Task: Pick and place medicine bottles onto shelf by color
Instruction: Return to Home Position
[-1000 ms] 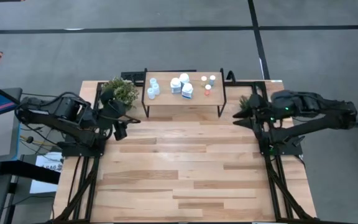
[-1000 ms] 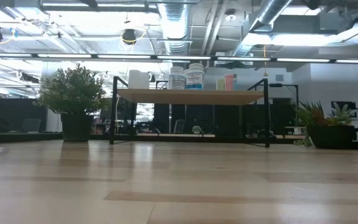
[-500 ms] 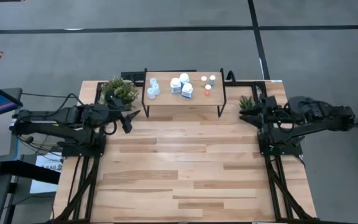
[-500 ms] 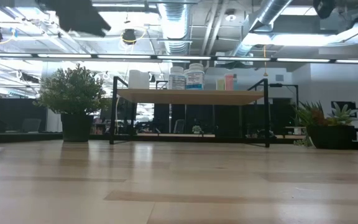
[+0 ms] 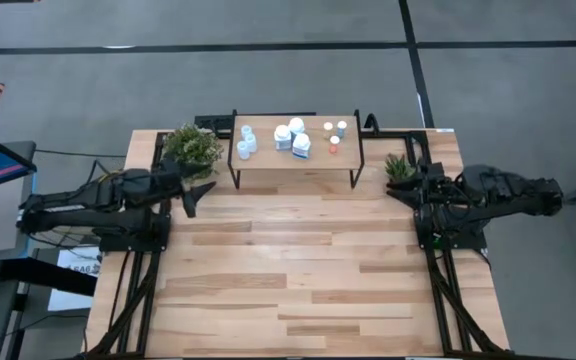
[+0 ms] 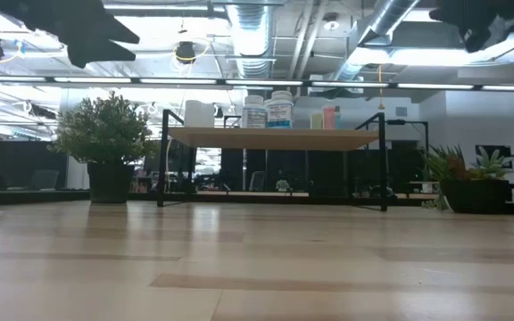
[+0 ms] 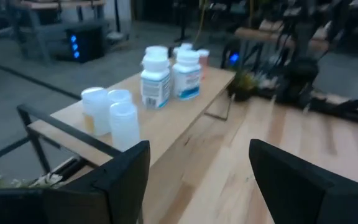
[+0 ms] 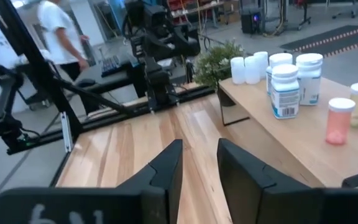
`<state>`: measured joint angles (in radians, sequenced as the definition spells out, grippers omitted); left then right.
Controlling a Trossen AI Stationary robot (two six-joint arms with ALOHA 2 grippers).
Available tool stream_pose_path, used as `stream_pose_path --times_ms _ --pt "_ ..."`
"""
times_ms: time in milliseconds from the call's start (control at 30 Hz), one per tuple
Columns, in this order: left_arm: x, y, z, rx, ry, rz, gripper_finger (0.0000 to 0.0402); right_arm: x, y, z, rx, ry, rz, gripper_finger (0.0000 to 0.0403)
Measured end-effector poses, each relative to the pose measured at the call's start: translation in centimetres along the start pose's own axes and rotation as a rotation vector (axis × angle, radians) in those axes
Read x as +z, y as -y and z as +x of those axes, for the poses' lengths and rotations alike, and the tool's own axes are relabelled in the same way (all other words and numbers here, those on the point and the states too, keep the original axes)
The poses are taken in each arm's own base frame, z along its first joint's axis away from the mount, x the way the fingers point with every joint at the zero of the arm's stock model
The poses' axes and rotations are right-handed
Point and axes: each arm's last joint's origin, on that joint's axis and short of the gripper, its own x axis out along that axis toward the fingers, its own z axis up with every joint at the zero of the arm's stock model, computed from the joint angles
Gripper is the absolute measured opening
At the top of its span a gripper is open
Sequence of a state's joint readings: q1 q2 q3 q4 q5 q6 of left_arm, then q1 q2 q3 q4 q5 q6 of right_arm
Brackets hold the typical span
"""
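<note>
The shelf (image 5: 268, 163) stands at the table's far middle on its black frame. All the medicine bottles stand upright on it: pale-blue ones (image 5: 245, 141) at its left, chunky white ones (image 5: 293, 136) in the middle, tiny ones (image 5: 334, 134) at its right. They also show in the left wrist view (image 7: 166, 73) and the right wrist view (image 8: 294, 81). My left gripper (image 5: 198, 196) is open and empty, left of the shelf's near corner. My right gripper (image 5: 398, 190) is open by a narrow gap and empty, right of the shelf.
A bushy potted plant (image 5: 193, 146) stands left of the shelf, close to my left gripper. A small potted plant (image 5: 400, 166) stands right of it, beside my right gripper. Bare plank tabletop (image 5: 298, 260) lies in front. A person (image 8: 58, 31) walks in the room beyond.
Both arms have folded down lower: both grippers have come down into the top of the low view. My right gripper has otherwise stayed about where it was, right of the shelf. The bottles have kept still.
</note>
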<state>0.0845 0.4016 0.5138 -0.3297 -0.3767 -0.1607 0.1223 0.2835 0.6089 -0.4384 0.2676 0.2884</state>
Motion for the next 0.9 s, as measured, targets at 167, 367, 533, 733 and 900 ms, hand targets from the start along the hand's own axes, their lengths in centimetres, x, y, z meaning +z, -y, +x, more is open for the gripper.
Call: stream_pose_path --times_ms 167,367,533,733,900 --pt "-1.3 -0.4 -0.5 -0.019 0.063 -0.026 0.0261 -1.3 0.5 -0.5 0.016 0.051 0.013 0.0118" --pt "-2.8 -0.8 -1.0 -0.033 0.094 -0.025 0.0261 -2.4 1.2 -1.6 0.032 0.108 0.03 0.0117" --pt "-4.6 -1.1 -1.2 -0.074 0.133 -0.077 0.0261 -3.0 1.6 -2.5 0.053 0.171 0.083 0.0117" --pt "-6.5 -1.2 -1.1 -0.142 0.205 -0.083 0.0261 -3.1 1.6 -2.3 0.049 0.154 0.096 0.0117" --pt "-8.2 -0.9 -0.2 -0.208 0.159 -0.082 0.0261 -3.1 1.6 -2.3 0.052 0.158 0.101 0.0117"
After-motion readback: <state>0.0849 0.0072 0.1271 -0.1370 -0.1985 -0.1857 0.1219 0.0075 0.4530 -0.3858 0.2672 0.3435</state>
